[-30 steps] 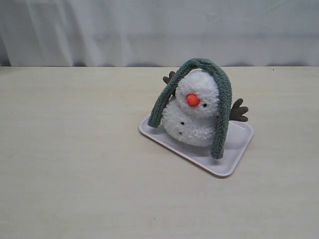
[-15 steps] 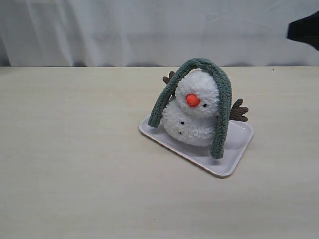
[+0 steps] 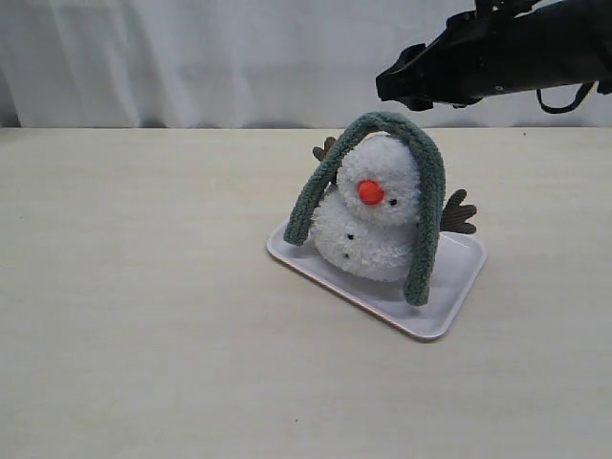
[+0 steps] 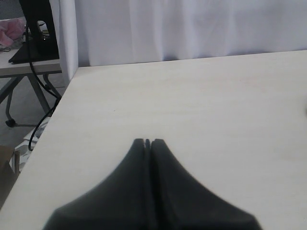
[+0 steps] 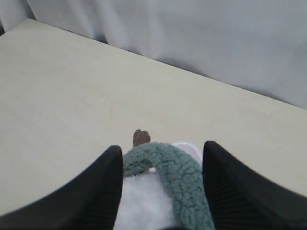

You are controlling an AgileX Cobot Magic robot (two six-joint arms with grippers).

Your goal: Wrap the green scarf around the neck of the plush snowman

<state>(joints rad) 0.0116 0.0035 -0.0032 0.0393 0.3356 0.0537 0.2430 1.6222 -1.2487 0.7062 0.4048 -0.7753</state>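
A pale wood-grain surface [image 3: 143, 306] lay before us, a white curtain [image 3: 191, 57] behind it. The snowman [image 3: 378, 215] sat on a white tray [image 3: 461, 266], the green scarf [image 3: 429, 196] arched over its head, both ends hanging to the tray. Our right claw [image 5: 162, 145] hovered above the head, jaws apart, empty; our left claw [image 4: 147, 142] was pressed together near the surface's edge.

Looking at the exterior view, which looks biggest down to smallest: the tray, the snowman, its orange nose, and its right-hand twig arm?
1. tray, partly covered by the toy
2. snowman
3. twig arm
4. nose
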